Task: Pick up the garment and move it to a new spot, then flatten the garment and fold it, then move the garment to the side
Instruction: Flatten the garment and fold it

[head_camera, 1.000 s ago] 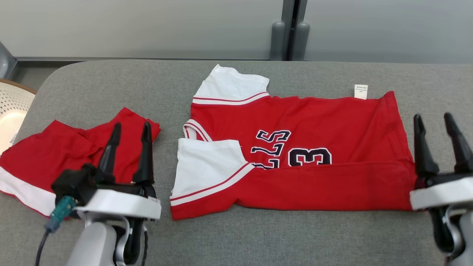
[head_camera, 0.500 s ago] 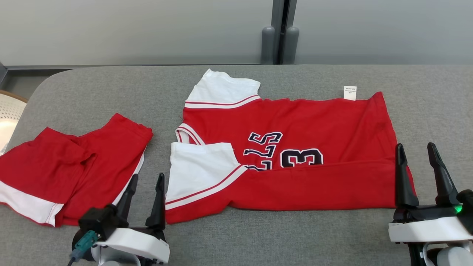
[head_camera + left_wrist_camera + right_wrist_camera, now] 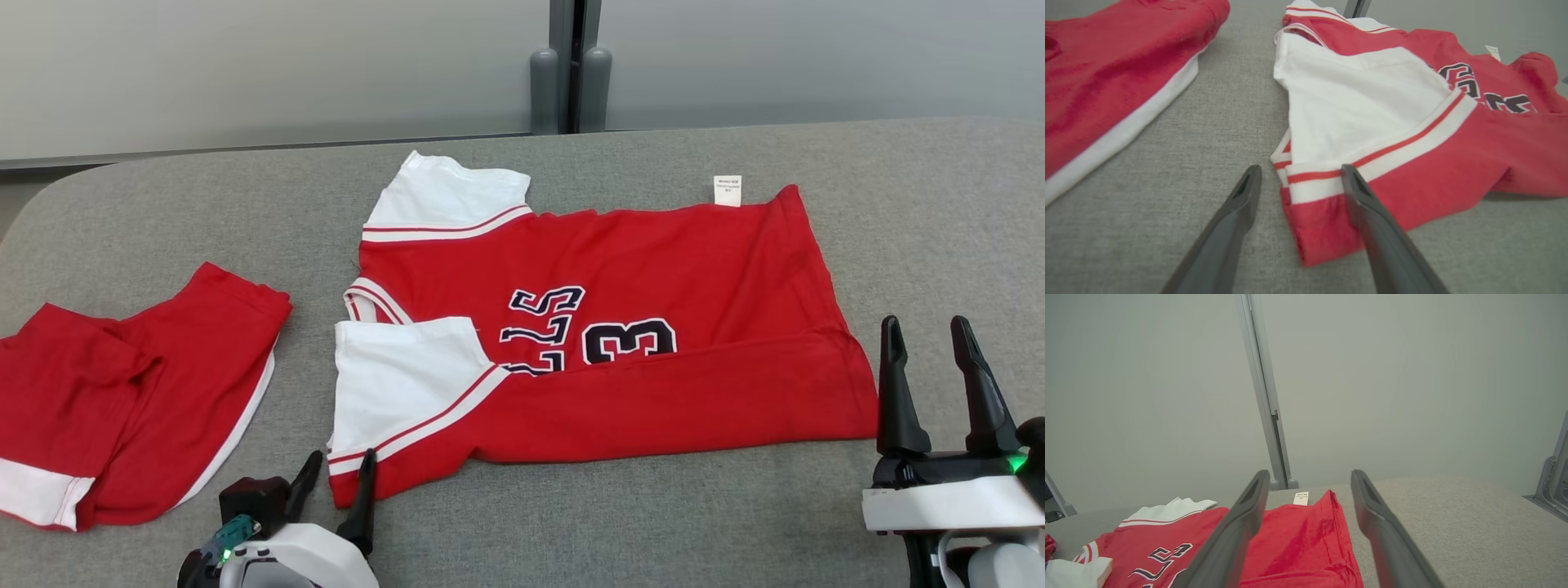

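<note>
Red-and-white knit jersey (image 3: 637, 261): light, limp, bunches easily. Lies part-folded on counter (image 3: 571, 523); one corner inside left claw (image 3: 1300, 169), hem just left of right claw (image 3: 924, 327). Both claws spread wide, holding nothing. Grip advised: hem corners, all layers.

jersey (image 3: 637, 261): letters "LLS", number "3", rest folded under | white tag (image 3: 727, 190): print illegible
</note>
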`<state>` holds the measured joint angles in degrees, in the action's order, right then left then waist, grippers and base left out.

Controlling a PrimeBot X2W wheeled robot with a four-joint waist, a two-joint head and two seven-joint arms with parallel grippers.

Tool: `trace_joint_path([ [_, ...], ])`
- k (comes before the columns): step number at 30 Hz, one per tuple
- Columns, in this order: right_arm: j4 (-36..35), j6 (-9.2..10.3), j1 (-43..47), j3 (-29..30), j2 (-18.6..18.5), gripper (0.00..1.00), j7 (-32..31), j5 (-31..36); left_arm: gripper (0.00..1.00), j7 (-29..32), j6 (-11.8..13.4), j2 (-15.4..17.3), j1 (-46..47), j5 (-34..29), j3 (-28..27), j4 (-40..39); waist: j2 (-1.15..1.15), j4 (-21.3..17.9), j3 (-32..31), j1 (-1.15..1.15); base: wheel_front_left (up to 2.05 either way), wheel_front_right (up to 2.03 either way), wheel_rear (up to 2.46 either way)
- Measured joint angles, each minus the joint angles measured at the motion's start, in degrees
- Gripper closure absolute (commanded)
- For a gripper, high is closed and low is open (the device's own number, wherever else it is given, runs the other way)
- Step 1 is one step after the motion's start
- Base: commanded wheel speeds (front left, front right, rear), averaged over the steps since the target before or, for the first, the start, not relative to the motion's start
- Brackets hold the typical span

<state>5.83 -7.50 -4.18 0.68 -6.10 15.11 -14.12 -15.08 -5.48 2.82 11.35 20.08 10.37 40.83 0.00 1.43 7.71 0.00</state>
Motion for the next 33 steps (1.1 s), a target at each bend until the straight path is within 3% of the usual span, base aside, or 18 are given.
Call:
trace_joint_path([
  [7,0.5,0.00,0.0,0.5,0.0,0.00,0.0,-0.5,0.00,0.3,0.0,0.3,3.9,-0.4,1.1,6.2,0.00,-1.2,0.9,0.00,0.00,0.00,0.00],
  [8,1.1,0.00,0.0,0.5,-0.1,0.00,0.0,-0.5,0.58,0.3,-0.1,0.3,4.4,-0.4,1.4,6.7,0.00,-1.2,1.0,0.00,0.00,0.00,0.00],
  [9,1.8,0.00,0.0,0.5,-0.2,0.00,0.0,-0.5,1.00,0.3,-0.2,0.3,4.8,-0.4,1.6,6.9,0.00,-1.2,1.1,0.00,0.00,0.00,0.00],
  [15,13.3,0.00,-1.3,2.0,-0.2,0.00,-0.1,-0.4,1.00,0.1,0.6,0.6,5.6,-1.6,1.3,4.6,0.00,0.1,0.9,0.00,0.00,0.00,0.00],
  [22,27.1,0.00,-7.1,5.2,1.2,0.00,-3.7,-3.2,1.00,0.0,-0.6,0.7,3.7,-4.0,1.4,-7.9,0.00,2.3,1.3,0.00,0.00,0.00,0.00],
  [32,39.0,0.00,-14.4,7.7,1.8,0.00,-3.6,-5.6,1.00,0.0,-1.5,0.6,1.6,-4.9,2.8,-12.1,0.00,4.3,3.0,0.00,0.00,0.00,0.00],
  [33,40.6,0.01,-15.3,7.3,1.8,0.58,-3.6,-6.4,1.00,-0.1,-1.5,0.6,1.5,-4.9,3.0,-12.0,0.00,4.6,3.1,0.00,0.00,0.00,0.00],
])
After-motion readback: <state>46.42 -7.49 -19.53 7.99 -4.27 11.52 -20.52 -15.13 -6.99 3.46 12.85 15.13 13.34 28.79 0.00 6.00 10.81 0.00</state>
